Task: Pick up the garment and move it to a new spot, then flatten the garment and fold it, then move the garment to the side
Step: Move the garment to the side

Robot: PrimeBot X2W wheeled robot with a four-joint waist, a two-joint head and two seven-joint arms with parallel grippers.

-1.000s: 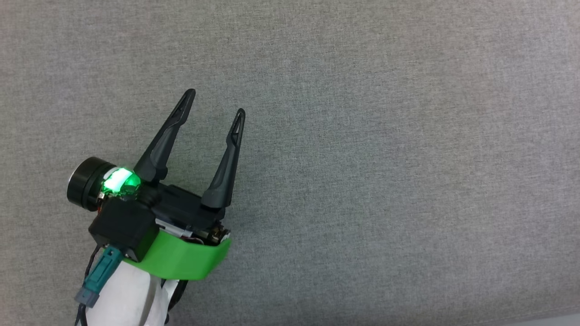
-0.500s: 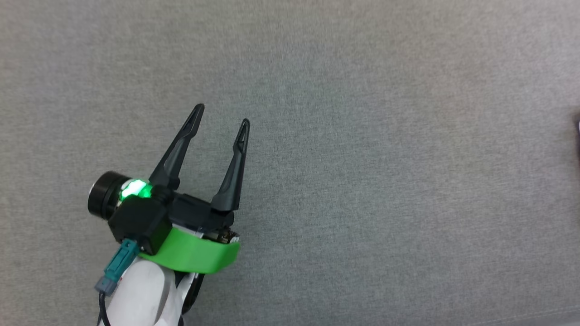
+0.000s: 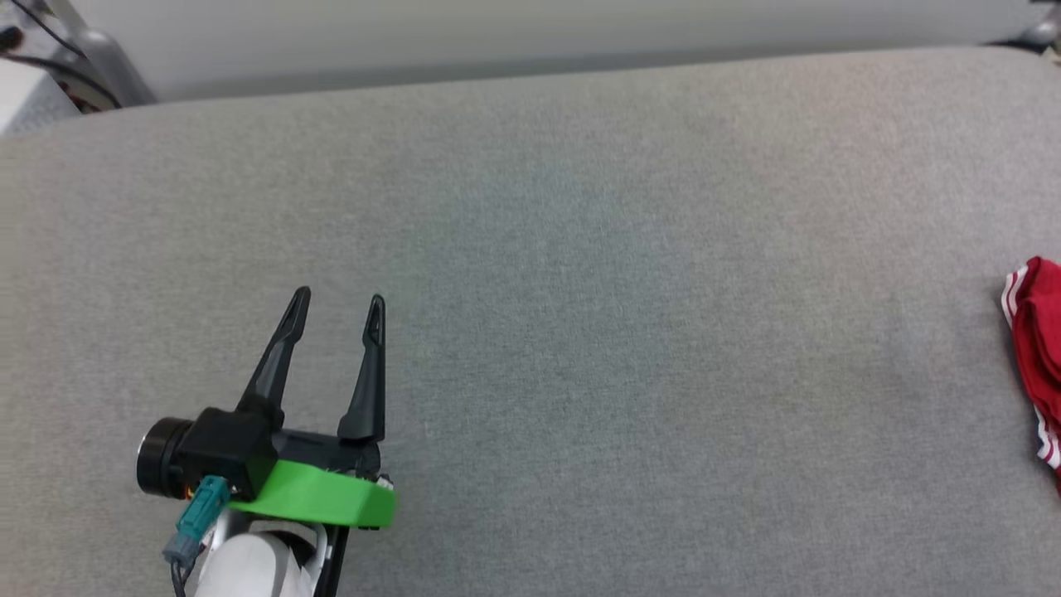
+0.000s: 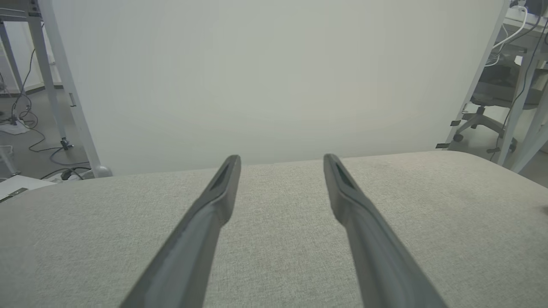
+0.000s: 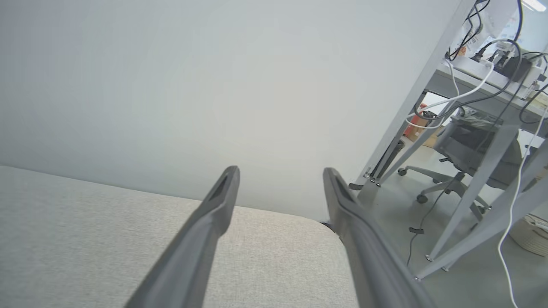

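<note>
head view farther up now, garment (image 3: 1041, 348) at its right edge

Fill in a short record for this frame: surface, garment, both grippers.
surface: grey fabric pad, pale wall behind it
garment: red jersey with white striped trim, lying on the pad at the head view's right edge, cut off by the frame; whether it is folded cannot be told
left arm: left gripper, fingers apart, nothing between them, at the pad's near left, well apart from the jersey
right arm: right gripper, fingers apart, nothing between them, pointing past a corner of the pad
held: nothing in either gripper
</note>
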